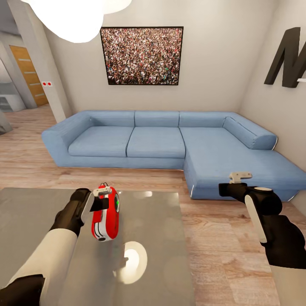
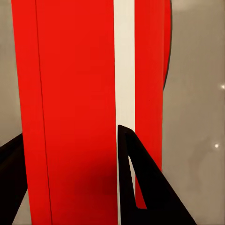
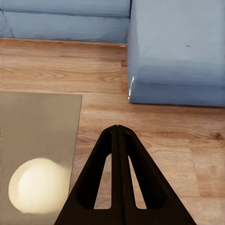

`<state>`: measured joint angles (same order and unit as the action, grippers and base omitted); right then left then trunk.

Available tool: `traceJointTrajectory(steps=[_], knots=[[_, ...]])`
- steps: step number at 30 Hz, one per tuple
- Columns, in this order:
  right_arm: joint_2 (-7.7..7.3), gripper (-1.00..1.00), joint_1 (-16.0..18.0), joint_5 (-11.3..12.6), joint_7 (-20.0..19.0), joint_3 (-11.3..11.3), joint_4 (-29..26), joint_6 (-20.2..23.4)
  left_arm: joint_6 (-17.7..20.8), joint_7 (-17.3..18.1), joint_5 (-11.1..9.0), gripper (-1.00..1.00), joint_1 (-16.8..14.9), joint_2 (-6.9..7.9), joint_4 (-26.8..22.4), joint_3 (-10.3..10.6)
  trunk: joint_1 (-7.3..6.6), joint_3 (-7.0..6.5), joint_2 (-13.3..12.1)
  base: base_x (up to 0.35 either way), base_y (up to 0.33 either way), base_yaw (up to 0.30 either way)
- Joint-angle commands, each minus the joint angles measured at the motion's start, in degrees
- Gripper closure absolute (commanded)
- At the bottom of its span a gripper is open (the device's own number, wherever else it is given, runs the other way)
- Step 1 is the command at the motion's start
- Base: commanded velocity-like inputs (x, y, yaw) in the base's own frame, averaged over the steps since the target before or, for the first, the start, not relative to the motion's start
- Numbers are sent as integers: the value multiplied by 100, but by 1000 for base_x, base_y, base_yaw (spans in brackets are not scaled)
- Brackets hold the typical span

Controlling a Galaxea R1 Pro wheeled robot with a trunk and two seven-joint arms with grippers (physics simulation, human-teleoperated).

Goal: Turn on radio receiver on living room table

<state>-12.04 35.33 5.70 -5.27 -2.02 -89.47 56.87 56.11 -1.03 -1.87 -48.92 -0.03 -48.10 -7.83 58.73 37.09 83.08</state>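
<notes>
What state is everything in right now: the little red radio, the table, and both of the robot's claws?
radio receiver: lifted above the table, gripped.
left gripper: shut on the radio receiver, a finger on each side.
right gripper: shut, empty, over the wood floor.
table: glossy, reflecting a lamp.
</notes>
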Motion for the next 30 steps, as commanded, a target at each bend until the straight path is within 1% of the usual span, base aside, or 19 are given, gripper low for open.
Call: traceJointTrajectory(steps=[1, 10, 20, 21, 23, 25, 30], knots=[[0, 100, 0, -8, 0, 0, 0, 0, 6, -2, -3, 100, -3, -4, 6, 3, 0, 0, 0, 0, 0, 0], [0, 100, 0, -2, 0, 0, 0, 0, 31, -2, 35, 100, -3, 10, 12, 9, 0, 0, 0, 0, 0, 0], [0, 100, 0, -9, 0, 0, 0, 0, 71, -11, 33, 100, -3, -1, 20, 19, 0, 0, 0, 0, 0, 0], [0, 100, 0, -10, 0, 0, 0, 0, 74, -11, 33, 100, -3, -5, 22, 97, 0, 0, 0, 0, 0, 0], [0, 100, 0, -15, 0, 0, 0, 0, 87, -13, 41, 100, -3, 6, 32, 356, 0, 0, 0, 0, 0, 0], [0, 100, 0, -13, 0, 0, 0, 0, 115, -14, 49, 100, -3, 11, 45, 494, 0, 0, 0, 0, 0, 0], [0, 100, 0, -15, 0, 0, 0, 0, 119, -12, 48, 100, -3, 11, 88, 507, 0, 0, 0, 0, 0, 0]])
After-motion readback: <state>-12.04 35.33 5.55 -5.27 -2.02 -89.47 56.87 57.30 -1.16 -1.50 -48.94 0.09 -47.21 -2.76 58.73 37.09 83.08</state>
